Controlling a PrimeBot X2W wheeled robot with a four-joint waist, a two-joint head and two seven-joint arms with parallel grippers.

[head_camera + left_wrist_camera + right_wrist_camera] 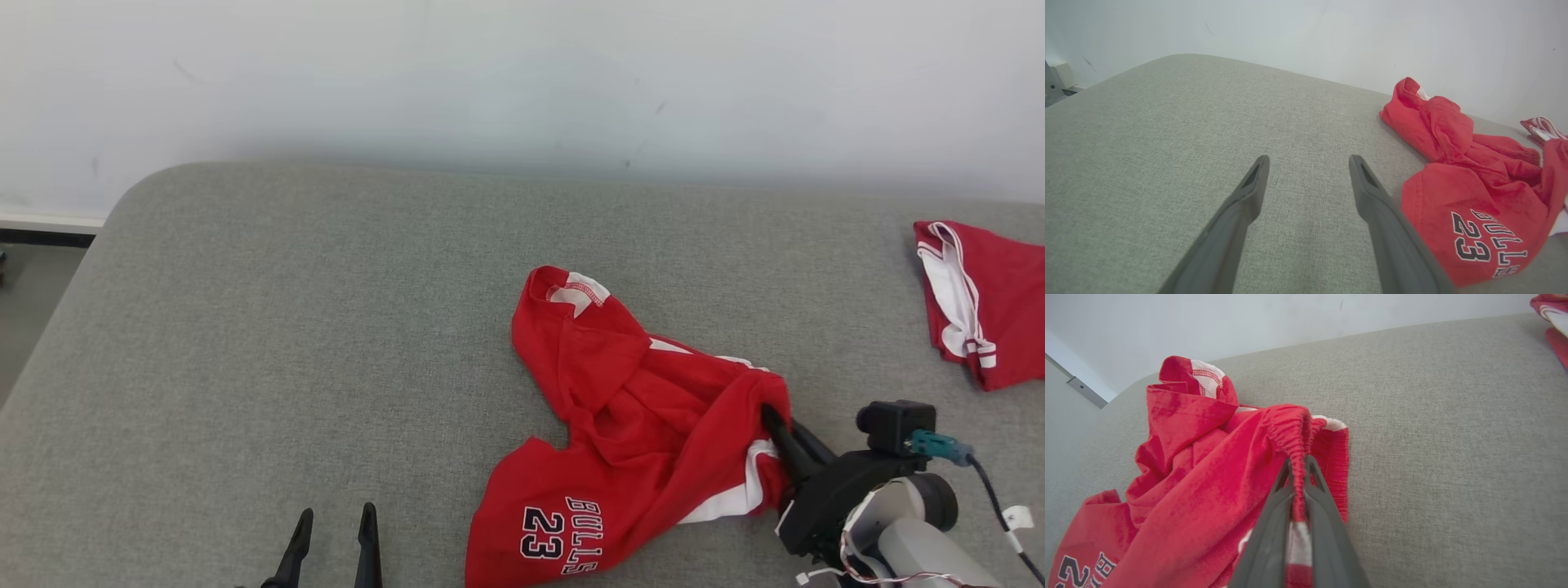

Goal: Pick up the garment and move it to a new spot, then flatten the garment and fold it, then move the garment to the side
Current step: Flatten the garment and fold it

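Left gripper (336,510): at 7 o'clock in the head view, fingers apart, holding nothing, above bare cushion.
Right gripper (775,420): at 4 o'clock, fingers pinched together on a bunched, ribbed edge of the garment.
Garment (645,425): red with white trim and a "BULLS 23" print, crumpled in a heap at 5 o'clock from the middle. Most of it lies on the cushion, with the gripped edge lifted.
Done, as I judge it: only the grasp for the pick-up.
Left to do: lifting it to a new spot, flattening, folding, moving it aside.
Cushion (286,327): grey woven top, with open room from 9 to 11 o'clock.
Second red garment (996,302): at 3 o'clock, well apart from the gripped one.
Wall (490,73): pale, at 12 o'clock.
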